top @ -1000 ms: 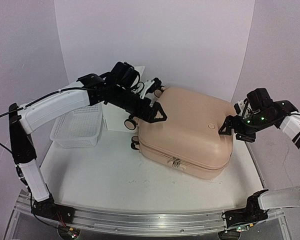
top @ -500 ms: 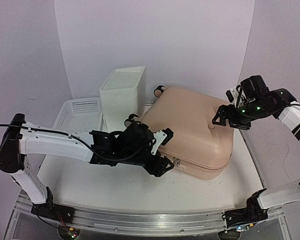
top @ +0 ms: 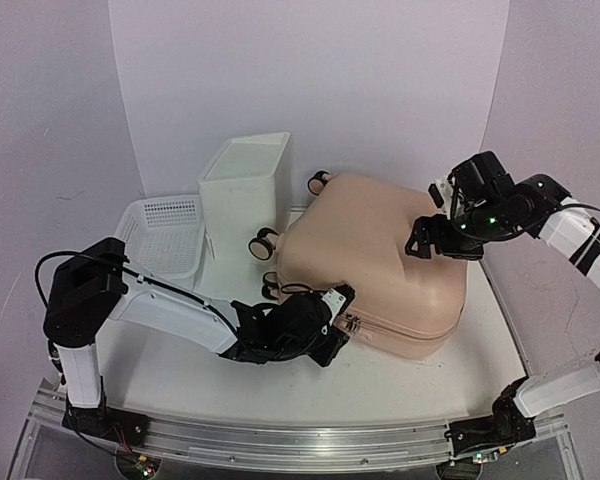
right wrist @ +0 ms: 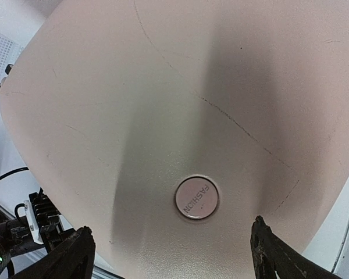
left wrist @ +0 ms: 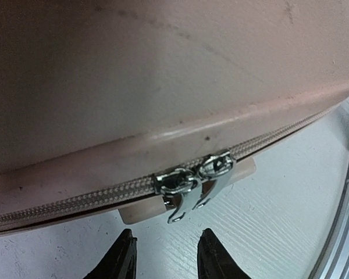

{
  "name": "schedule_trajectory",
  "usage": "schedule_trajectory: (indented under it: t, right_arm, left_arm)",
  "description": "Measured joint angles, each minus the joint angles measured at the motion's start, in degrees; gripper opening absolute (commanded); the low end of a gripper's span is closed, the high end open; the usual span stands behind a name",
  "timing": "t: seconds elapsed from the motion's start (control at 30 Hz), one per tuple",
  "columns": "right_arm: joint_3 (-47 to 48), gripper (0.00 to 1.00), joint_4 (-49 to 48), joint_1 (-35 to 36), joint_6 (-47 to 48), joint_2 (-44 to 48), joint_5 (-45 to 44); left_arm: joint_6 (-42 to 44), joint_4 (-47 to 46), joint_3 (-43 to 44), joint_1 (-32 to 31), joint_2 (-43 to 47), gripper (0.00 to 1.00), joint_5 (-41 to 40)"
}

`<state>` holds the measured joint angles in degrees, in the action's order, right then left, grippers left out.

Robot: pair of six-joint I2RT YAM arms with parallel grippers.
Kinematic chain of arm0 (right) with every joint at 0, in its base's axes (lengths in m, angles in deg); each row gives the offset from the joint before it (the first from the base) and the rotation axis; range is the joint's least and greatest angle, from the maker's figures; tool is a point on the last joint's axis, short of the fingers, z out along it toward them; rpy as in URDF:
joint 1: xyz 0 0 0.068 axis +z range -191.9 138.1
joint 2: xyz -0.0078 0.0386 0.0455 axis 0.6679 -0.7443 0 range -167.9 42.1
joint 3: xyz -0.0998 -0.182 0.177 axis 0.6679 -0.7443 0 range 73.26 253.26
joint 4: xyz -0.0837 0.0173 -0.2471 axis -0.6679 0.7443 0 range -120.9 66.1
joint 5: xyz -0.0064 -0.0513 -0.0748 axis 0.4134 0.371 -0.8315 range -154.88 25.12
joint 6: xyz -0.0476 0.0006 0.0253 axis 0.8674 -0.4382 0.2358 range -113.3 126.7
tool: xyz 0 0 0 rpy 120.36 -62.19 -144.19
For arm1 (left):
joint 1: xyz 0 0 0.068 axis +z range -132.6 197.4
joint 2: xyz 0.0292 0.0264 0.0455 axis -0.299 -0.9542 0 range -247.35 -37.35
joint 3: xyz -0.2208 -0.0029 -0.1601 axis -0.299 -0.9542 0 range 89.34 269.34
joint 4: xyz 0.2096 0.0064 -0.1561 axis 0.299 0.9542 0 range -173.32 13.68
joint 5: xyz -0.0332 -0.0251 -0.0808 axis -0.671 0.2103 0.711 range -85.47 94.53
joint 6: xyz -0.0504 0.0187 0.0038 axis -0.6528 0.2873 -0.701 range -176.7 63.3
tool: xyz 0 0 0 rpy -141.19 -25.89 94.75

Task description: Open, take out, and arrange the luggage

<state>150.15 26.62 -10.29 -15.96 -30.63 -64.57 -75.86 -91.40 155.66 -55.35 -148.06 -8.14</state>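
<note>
The luggage (top: 370, 255), a peach-pink hard-shell suitcase, lies flat and zipped in the middle of the table, its wheels (top: 263, 243) pointing left. My left gripper (top: 340, 326) lies low against its front edge. In the left wrist view the two silver zipper pulls (left wrist: 192, 181) hang from the seam just ahead of my left gripper (left wrist: 167, 233), whose narrowly parted jaws hold nothing. My right gripper (top: 430, 243) hovers wide open above the lid. In the right wrist view my right gripper (right wrist: 171, 226) straddles a round "FASHION" badge (right wrist: 196, 197) without touching it.
A white plastic drawer box (top: 242, 188) stands at the back left beside the suitcase's wheels. A white mesh basket (top: 165, 232) lies left of it. The metal rail (top: 280, 440) runs along the table's near edge.
My left arm swung from the suitcase's wheel end down to its front edge at the zipper pulls, its jaws narrowing. My right gripper shifted left over the lid.
</note>
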Motion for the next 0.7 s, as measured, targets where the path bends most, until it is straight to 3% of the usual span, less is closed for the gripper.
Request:
schedule_trajectory:
  t: [0.7]
  right_arm:
    - [0.11, 0.92, 0.04, 1.57, -0.79, 0.44, -4.02]
  left_arm:
    - [-1.2, -1.86, 3.74, -2.69, -2.14, 0.37, -12.98]
